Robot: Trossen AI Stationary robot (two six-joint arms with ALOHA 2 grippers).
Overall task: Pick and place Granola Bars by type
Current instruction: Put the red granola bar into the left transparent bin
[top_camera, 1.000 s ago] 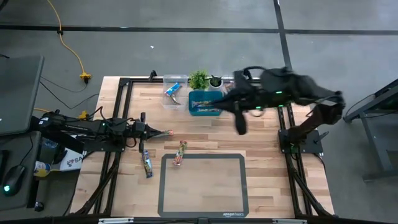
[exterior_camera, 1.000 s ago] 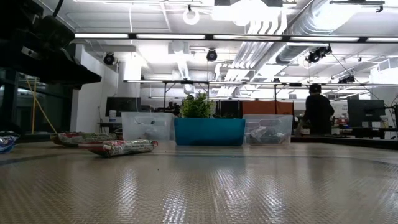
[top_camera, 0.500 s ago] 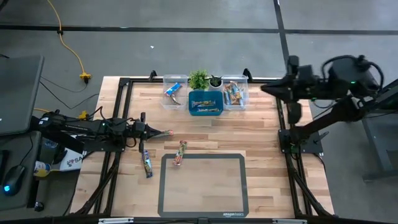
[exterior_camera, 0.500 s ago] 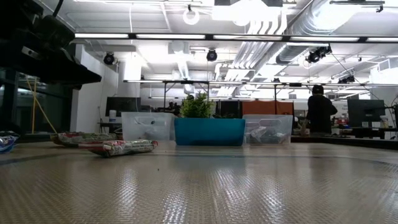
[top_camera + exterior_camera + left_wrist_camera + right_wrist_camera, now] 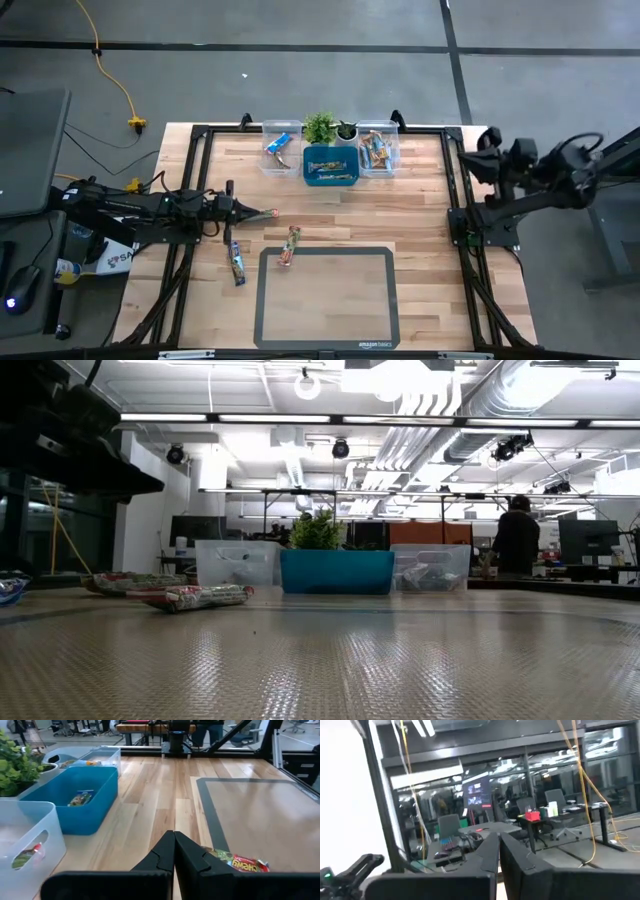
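Wooden table (image 5: 420,215), scattered Granola Bars (image 5: 289,245)

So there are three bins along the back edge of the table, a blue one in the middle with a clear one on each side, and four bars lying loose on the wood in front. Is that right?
Not quite: the high view shows only three bars loose on the wood, one at the mat's top edge, one to its left and one at the tip of the left gripper. The rest holds: the blue bin sits between two clear bins at the back edge.
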